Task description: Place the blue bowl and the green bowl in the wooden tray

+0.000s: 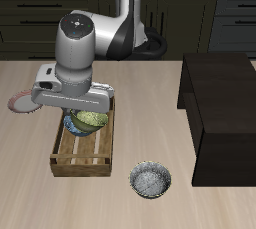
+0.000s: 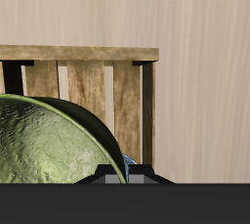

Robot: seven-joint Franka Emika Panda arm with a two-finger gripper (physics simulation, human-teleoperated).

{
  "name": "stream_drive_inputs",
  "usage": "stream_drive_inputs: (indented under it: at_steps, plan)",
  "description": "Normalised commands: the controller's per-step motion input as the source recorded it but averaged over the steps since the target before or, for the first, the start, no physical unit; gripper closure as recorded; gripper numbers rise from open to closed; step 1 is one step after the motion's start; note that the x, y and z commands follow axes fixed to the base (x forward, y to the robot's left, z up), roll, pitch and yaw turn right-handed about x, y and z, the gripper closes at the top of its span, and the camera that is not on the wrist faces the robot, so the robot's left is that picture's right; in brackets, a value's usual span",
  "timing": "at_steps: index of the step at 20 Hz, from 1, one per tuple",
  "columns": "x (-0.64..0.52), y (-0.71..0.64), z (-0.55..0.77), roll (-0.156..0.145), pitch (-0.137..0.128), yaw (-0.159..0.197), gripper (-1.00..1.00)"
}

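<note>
Exterior view: the arm hangs over the wooden tray [image 1: 82, 151]. Its fingers hold the green bowl [image 1: 90, 120] by its rim above the blue bowl [image 1: 74, 126] inside the tray.

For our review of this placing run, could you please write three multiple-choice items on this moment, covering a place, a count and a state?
1. Where is the green bowl?
A. in the gripper, above the wooden tray
B. on the dark cabinet
C. at the table's front edge

2. How many bowls stand outside the tray?
A. none
B. one
C. three

3. How does the grey speckled bowl stand?
A. overturned
B. upright on the table
C. stacked in the tray

Answers: 1 A, the fingers hold it above the tray; 2 B, only the grey one; 3 B, its inside faces up.
</note>
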Motion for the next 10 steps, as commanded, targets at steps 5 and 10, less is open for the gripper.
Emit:
stream_drive_inputs:
  at_steps: [5,10]
  plan:
    - [0.06,-0.02,-0.22,-0.019,0.015,0.014,1.0]
    - [0.14,-0.1,-0.37,-0.047,0.06,0.01,1.0]
